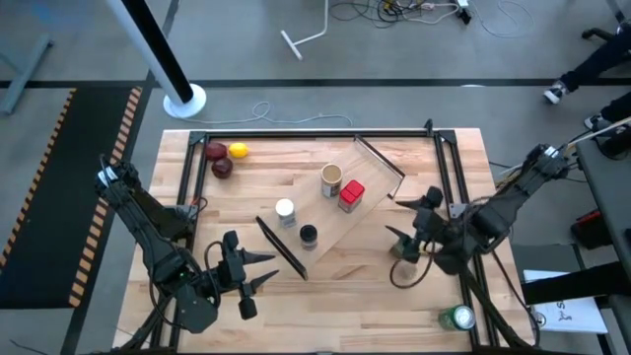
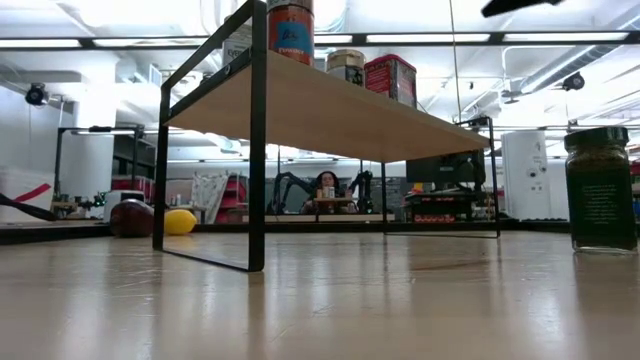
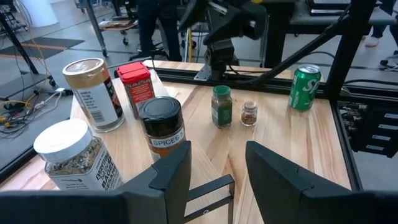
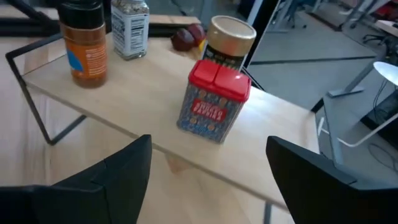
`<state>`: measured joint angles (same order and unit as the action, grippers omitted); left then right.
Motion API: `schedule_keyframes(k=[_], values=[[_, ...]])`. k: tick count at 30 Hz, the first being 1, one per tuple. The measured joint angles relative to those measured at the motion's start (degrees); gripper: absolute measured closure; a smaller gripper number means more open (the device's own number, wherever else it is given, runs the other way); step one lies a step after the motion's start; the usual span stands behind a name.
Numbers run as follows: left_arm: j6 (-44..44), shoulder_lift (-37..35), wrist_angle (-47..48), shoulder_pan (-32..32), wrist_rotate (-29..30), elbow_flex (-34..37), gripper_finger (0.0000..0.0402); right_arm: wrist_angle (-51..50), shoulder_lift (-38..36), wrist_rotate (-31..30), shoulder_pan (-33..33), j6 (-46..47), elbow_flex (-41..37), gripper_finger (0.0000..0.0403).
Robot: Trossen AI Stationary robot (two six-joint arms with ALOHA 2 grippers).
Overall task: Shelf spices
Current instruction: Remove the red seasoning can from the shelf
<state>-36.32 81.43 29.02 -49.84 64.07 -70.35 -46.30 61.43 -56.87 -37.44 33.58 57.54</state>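
The shelf (image 1: 345,222), a light-wood plank on black bars, stands slantwise mid-table. On it stand the tan cylinder (image 1: 331,179), red box (image 1: 351,195), white-capped jar (image 1: 285,211) and black-capped jar (image 1: 308,236). The green-lidded dark jar (image 3: 221,106) and the tiny grey-capped jar (image 3: 249,114) stand upright on the tabletop past the shelf's right end. My left gripper (image 1: 264,270) hangs open off the shelf's near-left end, looking across it (image 3: 217,165). My right gripper (image 1: 414,219) is open to the right of the shelf, facing the red box (image 4: 214,99); its fingers touch nothing.
Dark red and yellow fruit (image 1: 225,158) lie at the far-left corner. A green-and-white can (image 1: 455,318) stands near the table's near-right corner. A black frame (image 1: 325,136) rims the tabletop. Bare wood lies along the near edge between the arms.
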Motion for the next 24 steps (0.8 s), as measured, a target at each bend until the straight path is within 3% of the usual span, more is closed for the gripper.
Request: schedule_keyframes(k=[5, 15, 24], values=[[0.47, 0.0, -0.15, 0.25, 0.07, 0.0, 0.026, 0.8, -0.17, 8.7, 8.79, -11.41, 5.05, 0.0128], [1.44, -0.02, -0.97, 0.34, 0.09, 0.0, 0.026, 10.02, -0.13, 34.09, 28.62, -29.04, 6.77, 0.0127], [1.31, -0.02, -1.05, 0.34, 0.08, 0.0, 0.026, 15.78, 4.42, 44.97, 35.99, -36.43, 5.05, 0.0105]])
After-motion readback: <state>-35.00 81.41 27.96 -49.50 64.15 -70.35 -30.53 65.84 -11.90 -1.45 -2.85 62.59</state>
